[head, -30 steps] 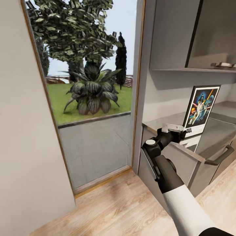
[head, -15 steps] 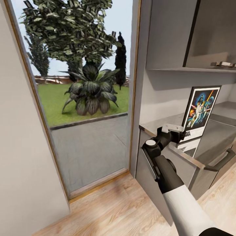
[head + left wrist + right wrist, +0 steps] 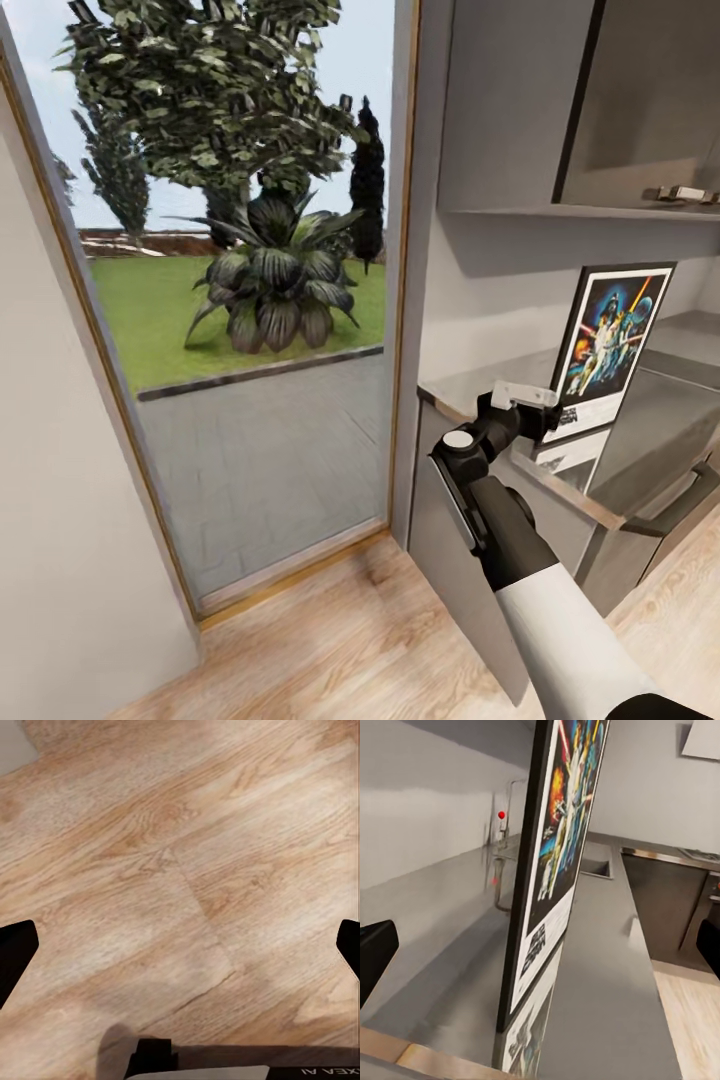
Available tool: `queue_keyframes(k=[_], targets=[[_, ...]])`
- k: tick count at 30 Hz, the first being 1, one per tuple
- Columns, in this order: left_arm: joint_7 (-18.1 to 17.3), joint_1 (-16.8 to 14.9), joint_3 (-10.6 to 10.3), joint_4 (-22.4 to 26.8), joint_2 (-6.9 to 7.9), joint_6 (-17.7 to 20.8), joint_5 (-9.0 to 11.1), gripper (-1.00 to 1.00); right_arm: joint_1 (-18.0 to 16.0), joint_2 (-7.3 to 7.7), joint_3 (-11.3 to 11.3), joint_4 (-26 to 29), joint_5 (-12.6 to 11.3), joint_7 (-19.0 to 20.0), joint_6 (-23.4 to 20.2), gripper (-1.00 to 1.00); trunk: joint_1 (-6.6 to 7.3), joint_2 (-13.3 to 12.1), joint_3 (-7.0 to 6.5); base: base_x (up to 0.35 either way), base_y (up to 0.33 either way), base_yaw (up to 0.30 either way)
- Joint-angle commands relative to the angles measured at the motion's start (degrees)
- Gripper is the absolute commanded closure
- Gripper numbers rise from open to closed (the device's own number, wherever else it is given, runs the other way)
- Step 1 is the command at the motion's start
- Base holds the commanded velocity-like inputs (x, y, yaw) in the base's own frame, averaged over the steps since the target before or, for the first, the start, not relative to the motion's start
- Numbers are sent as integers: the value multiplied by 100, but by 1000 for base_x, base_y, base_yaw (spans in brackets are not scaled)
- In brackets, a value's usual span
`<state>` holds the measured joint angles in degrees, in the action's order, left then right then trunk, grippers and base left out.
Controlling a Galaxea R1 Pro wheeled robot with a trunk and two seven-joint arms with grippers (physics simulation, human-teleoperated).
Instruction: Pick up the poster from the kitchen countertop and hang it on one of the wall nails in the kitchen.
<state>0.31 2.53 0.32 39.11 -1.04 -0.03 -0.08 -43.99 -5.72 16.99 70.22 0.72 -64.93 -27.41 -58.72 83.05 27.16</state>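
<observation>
The poster (image 3: 608, 338) stands upright on the kitchen countertop (image 3: 660, 412), leaning towards the wall, its colourful figures and black frame facing me. My right gripper (image 3: 545, 412) reaches over the counter's edge to the poster's lower left corner. In the right wrist view the poster (image 3: 556, 862) stands edge-on between the widely spread fingers of the right gripper (image 3: 540, 952), above the glossy countertop (image 3: 607, 967); the gripper is open. My left gripper (image 3: 180, 952) is open over bare wooden floor. The wall nails are out of view.
A tall glass door (image 3: 250, 300) to a garden stands left of the cabinets, with a plain wall (image 3: 50, 520) beyond it. Grey cabinet fronts with a dark handle (image 3: 682, 495) sit below the counter, a wall cabinet above. A sink and tap (image 3: 506, 840) lie further along.
The whole picture has slid left, so the camera has moved. My right arm keeps its place at the poster's lower corner.
</observation>
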Motion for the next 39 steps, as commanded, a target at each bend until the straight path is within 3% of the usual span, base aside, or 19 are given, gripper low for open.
queue_keyframes(k=[1,11,17,28,33,39], targets=[[2,2,3,9,-1,-2,-1,-100,-4,0,6,-3,8,-20,-55,-100,-1,3,5,71,-63,0],[1,2,8,13,7,-5,-1,-100,-4,0,0,-82,-37,-19,-24,-100,-1,3,5,42,-37,0],[4,4,11,17,7,-2,-1,-100,-4,8,-2,-409,-130,-20,411,-100,-1,3,5,146,-143,0],[-2,2,12,18,7,-6,-1,-100,-4,9,-16,-651,-165,-20,581,-100,-1,3,5,32,-31,0],[-2,3,12,18,7,-6,-1,-100,-4,11,-19,-659,-536,-20,625,-100,-1,3,5,1,-1,0],[-2,3,12,18,7,-6,-1,-100,-4,17,-20,-847,-784,-20,995,-100,-1,3,5,0,0,0]])
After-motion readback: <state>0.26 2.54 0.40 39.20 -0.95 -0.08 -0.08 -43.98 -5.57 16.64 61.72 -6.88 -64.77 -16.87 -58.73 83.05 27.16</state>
